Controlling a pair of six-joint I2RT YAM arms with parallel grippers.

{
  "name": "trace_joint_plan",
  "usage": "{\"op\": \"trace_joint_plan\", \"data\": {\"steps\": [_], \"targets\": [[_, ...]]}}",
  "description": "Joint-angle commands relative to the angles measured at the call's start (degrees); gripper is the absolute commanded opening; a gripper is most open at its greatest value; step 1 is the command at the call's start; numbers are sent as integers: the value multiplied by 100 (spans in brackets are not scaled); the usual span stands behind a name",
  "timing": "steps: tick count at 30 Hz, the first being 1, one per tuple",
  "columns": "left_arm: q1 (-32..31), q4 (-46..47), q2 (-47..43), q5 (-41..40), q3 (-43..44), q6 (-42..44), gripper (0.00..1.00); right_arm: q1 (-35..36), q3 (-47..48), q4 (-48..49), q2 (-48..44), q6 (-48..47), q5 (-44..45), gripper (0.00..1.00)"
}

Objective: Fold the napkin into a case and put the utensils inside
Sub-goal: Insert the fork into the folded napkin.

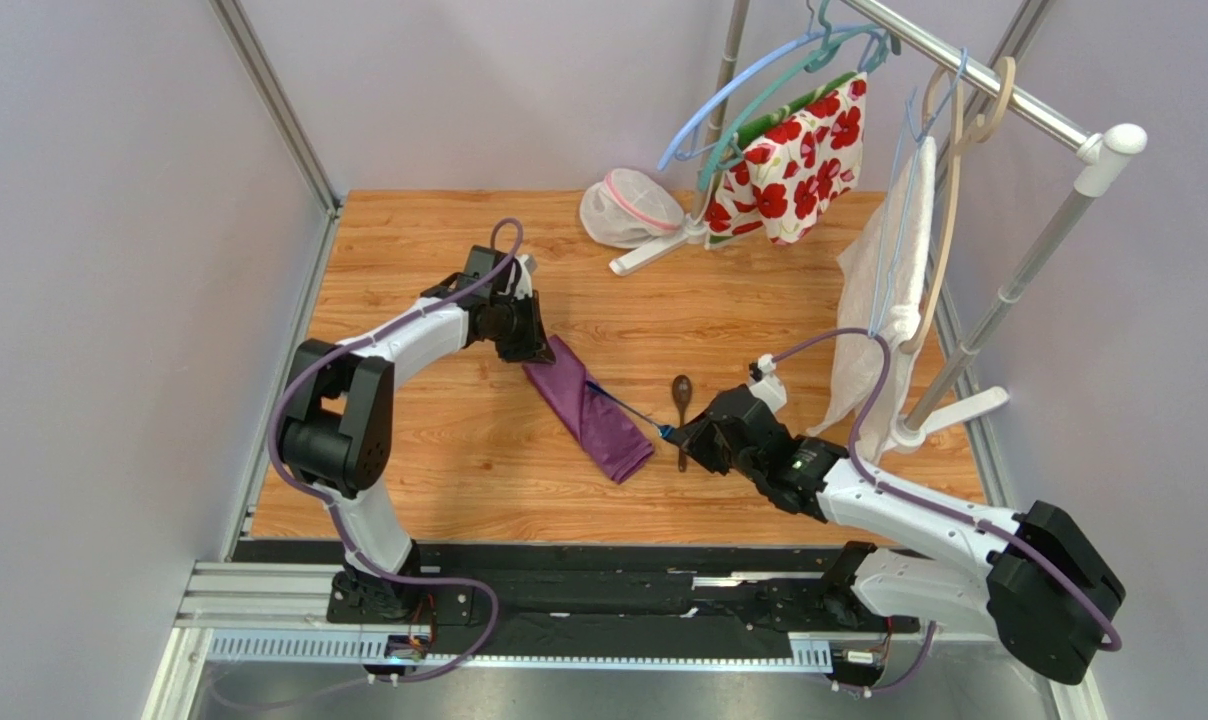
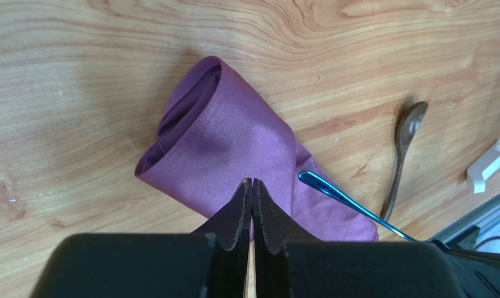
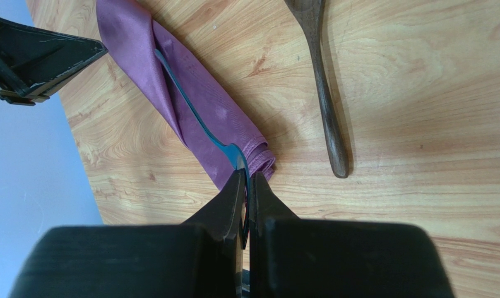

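Right gripper (image 3: 245,180) clamps the blue utensil (image 2: 346,200), its far end in the folded napkin's (image 1: 588,408) crease, mid-desk (image 1: 415,450). Left gripper (image 2: 252,183) is pressed together, tips on the cloth. Insertion step, I reckon: push deeper, then fetch the spoon (image 2: 408,127) alongside.

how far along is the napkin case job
Done: the dark purple cloth napkin is folded into a narrow strip. In hand: the right gripper is shut on a slim blue metal utensil lying along the fold's crease, not clearly inside; the left gripper is closed at the strip's end. Left: the dark spoon lies bare on the wooden table.
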Motion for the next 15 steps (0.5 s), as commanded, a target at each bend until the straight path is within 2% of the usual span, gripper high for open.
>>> {"op": "trace_joint_plan", "data": {"steps": [1,13,15], "targets": [[42,27,146,-151,243,161,5,53,-102,575,62,-3,235,0],[42,-79,384,-310,278,224,4,255,-260,909,282,111,349,0],[42,-70,410,-257,261,197,4,272,-365,1198,300,120,349,0]]}}
